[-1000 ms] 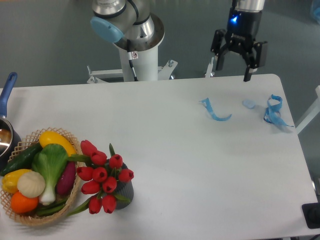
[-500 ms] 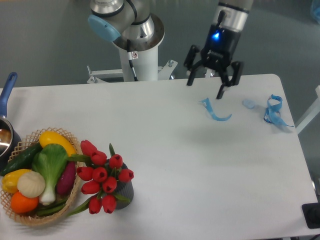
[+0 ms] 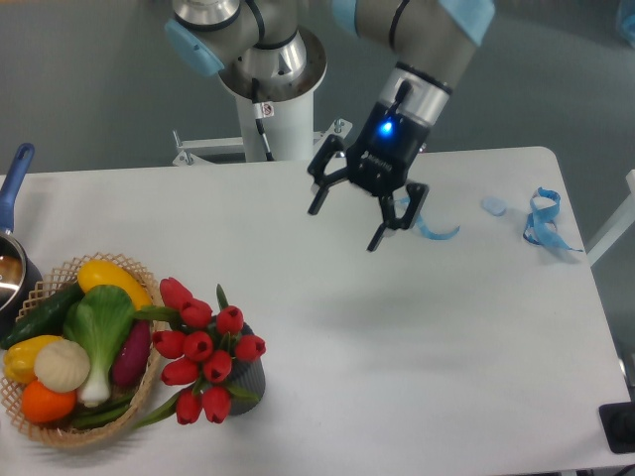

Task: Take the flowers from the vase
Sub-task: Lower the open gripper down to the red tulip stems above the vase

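Shifted leftward and toward the table's middle since the earlier frames, the gripper (image 3: 346,222) now hangs tilted over the white table (image 3: 417,337), where a second ago it stood above the far right edge. Its two dark fingers (image 3: 318,194) are spread wide and grasp nothing; a blue light glows on the gripper body.

The flowers (image 3: 205,352), a bunch of red closed tulip buds with green leaves, stand in the vase (image 3: 250,381) at the near left of the table, well apart from the gripper and in the same place as before. The vase is a short dark grey cylinder, largely hidden by the buds, and sits just beside the wicker basket (image 3: 52,280).

The basket holds a yellow pepper (image 3: 111,279), a green leafy vegetable (image 3: 98,326), a cucumber (image 3: 40,313), a purple vegetable (image 3: 131,356), a white garlic bulb (image 3: 62,365) and an orange fruit (image 3: 47,402). At the left edge, a pot with a blue handle (image 3: 12,183) is partly cut off.

On the far right of the table lie a curled blue strip (image 3: 437,231), partly behind the gripper, a small pale blue piece (image 3: 493,205) and a crumpled blue ribbon (image 3: 544,220). The arm's white base column (image 3: 281,119) stands behind the table.
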Available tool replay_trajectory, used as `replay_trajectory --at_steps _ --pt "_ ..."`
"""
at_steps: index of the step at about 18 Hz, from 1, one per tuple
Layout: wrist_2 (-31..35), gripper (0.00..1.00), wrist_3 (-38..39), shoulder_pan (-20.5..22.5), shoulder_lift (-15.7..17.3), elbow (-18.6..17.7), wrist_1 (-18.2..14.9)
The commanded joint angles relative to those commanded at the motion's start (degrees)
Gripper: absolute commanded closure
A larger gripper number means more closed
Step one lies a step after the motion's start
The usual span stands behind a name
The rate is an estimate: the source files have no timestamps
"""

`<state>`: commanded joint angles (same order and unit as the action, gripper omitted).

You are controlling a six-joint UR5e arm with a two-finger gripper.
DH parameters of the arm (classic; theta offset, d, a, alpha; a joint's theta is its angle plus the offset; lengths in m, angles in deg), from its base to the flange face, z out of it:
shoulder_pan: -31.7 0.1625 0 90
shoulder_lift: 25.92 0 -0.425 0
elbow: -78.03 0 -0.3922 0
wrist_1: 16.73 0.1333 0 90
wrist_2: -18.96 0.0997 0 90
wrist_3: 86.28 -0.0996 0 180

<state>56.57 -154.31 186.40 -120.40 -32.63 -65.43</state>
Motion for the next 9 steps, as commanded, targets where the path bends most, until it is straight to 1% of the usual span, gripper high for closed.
replay_trajectory --at_steps 1,3,7,9 --pt "0.09 0.0 0.0 -1.15 -0.53 0.18 0.7" --pt "0.09 0.0 0.0 -2.12 -1.76 0.79 1.5" --pt "0.88 0.0 0.09 -5.63 -5.45 4.13 1.59" --pt "0.88 0.0 0.09 -6.78 -6.42 4.4 2.37"
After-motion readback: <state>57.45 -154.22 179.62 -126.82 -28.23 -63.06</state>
